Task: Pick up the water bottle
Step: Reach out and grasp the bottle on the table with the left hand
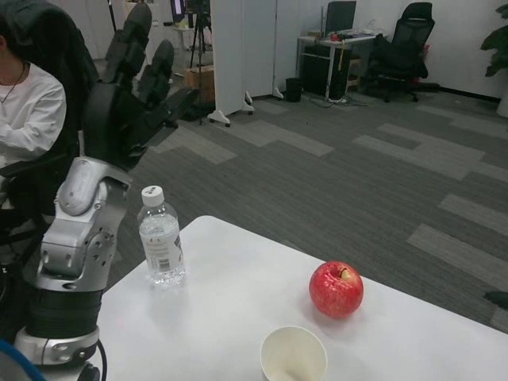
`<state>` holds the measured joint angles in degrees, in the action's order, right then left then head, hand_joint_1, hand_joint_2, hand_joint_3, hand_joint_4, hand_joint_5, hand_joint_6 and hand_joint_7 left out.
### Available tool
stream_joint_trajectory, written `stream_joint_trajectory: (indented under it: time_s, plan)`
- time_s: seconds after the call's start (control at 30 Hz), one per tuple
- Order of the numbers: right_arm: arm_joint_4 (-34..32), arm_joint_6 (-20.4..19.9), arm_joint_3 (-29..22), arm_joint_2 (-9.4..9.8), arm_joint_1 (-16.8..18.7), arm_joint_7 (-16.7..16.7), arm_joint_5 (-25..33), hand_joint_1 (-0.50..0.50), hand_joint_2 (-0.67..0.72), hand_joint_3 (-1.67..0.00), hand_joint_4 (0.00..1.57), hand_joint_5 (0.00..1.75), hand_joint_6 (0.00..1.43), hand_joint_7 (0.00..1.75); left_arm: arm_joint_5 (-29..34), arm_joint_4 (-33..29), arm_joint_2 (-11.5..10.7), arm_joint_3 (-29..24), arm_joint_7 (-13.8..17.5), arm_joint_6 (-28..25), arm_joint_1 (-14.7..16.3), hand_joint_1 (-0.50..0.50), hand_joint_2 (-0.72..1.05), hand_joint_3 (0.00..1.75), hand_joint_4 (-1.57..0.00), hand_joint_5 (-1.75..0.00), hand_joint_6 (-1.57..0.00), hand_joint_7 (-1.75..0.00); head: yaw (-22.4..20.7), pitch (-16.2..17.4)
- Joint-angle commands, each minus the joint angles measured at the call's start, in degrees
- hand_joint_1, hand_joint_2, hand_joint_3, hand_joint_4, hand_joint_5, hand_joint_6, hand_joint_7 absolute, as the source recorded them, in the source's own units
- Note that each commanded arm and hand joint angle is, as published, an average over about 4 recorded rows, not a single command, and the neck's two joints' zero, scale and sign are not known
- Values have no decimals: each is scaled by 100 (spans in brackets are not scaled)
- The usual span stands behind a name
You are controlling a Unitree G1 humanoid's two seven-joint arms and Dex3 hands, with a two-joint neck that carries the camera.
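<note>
left hand (131,95), fingers spread and empty, raised at 11 o'clock of the upright water bottle (161,236). likely light, thin-walled, slick; best gripped mid-label.

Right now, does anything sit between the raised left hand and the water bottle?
Nothing visible does. The left hand is raised, fingers spread, above and to the left of the water bottle, which stands upright near the table's far edge. The apple and paper cup sit off to the bottle's right.

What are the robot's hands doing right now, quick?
Left hand: open, raised above the table, holding nothing; the bottle stands untouched.
Right hand: not in the picture, so it cannot be told.
</note>
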<state>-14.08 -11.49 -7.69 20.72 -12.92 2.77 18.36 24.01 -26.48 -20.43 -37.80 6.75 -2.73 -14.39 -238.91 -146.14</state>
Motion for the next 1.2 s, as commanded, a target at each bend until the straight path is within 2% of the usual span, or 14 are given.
stream_joint_trajectory:
  time_s: [0.03,0.17,0.4,0.6,0.67,0.8,0.93,1.13,1.2]
  plan:
    - [163,-203,-40,-33,35,31,73,-44,-22,0,0,0,0,0,-35,-20,-12,-454,-31,-144,-2,-50,105,2,0,0,0,0,-278,-51]
    - [272,-295,-33,-33,29,31,137,-45,-22,0,0,0,0,0,-112,-20,-31,-770,-42,-230,-57,-50,105,9,0,0,0,0,-576,-158]
    - [354,-398,0,-20,27,31,225,-46,-22,0,0,0,0,0,-121,-15,-194,-1260,-20,-597,-77,-50,105,2,0,0,0,0,-562,-162]
    - [428,-438,-18,-6,27,31,291,-46,-22,0,0,0,0,0,20,42,-651,-1594,477,-1305,33,-50,105,0,0,0,0,0,-611,-235]
    - [459,-451,-18,-11,27,31,291,-46,-22,0,0,0,0,0,147,103,-827,-1656,674,-1590,116,-50,105,4,0,0,0,0,-649,-268]
    - [525,-460,0,-24,22,31,291,-46,-22,0,0,0,0,0,332,169,-998,-1766,899,-1999,384,-50,105,4,0,0,0,0,-725,-296]
    - [565,-460,8,-33,9,39,291,-46,-26,0,0,0,0,0,732,248,-1095,-1924,938,-2074,767,-50,105,9,0,0,0,0,-846,-298]
    - [705,-477,79,-33,-61,35,378,-46,-24,0,0,0,0,0,1769,534,-1227,-2109,1035,-2140,1430,-50,96,9,0,0,0,0,-1069,-241]
    - [729,-486,87,-33,-72,39,398,-46,-26,0,0,0,0,0,1844,569,-1235,-2131,1050,-2197,1564,-50,96,9,0,0,0,0,-1091,-235]
